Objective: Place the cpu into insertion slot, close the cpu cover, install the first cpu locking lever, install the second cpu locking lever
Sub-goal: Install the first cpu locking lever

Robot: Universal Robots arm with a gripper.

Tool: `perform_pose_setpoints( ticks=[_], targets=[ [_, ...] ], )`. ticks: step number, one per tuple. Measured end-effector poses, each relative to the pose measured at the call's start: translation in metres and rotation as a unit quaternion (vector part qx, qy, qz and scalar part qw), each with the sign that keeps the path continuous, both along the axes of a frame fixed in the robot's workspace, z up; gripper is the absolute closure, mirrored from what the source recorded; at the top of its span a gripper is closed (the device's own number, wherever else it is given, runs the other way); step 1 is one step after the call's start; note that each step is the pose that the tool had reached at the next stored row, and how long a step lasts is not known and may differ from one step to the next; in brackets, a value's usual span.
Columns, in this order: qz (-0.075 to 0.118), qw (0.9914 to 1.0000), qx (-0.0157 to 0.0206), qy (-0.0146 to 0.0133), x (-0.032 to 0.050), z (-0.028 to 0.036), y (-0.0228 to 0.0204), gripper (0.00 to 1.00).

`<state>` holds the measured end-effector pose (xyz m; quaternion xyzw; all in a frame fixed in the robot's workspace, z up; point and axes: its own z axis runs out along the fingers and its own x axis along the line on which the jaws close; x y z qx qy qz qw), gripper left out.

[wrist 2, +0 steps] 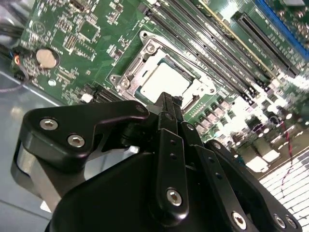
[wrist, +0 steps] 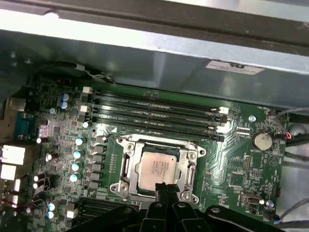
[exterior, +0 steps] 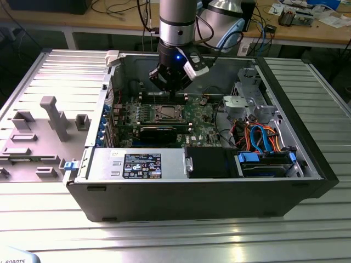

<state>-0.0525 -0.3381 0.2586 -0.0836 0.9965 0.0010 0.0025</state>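
The arm (exterior: 176, 22) comes straight down from the upper centre of the exterior view into an open computer case (exterior: 219, 192) lying on its side on a ribbed metal counter (exterior: 164, 235). Its wrist points downward, so the gripper (exterior: 167, 90) hangs low over the green motherboard (exterior: 197, 118), just behind the socket. In both wrist views the black fingers (wrist 2: 166, 145) are drawn together into one narrow tip with nothing visible between them. That tip sits at the edge of the socket (wrist 2: 126, 82), though I cannot tell whether it touches. The chip (wrist: 157, 168) lies flat inside the socket, its dull silver top facing up. The thin metal cover (wrist: 153, 146) lies down around it, framing the chip through its square window. Long black memory slots (wrist: 154, 113) run beside the socket on both sides.
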Motion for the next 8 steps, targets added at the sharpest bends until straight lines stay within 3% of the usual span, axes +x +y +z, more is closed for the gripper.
perform_pose_setpoints(
  ticks=[2, 3, 6, 8],
  targets=[
    [0.032, 0.99947, 0.0, 0.0, 0.0, 0.0, 0.0, 0.89],
    [0.038, 0.99928, 0.0, 0.0, -0.0003, 0.0, 0.0, 0.89],
    [0.04, 0.99922, -0.0001, -0.0007, -0.0076, 0.0, -0.0001, 0.89],
    [0.038, 0.99927, -0.0002, -0.0051, -0.0115, -0.001, 0.0, 0.89]
  ],
)
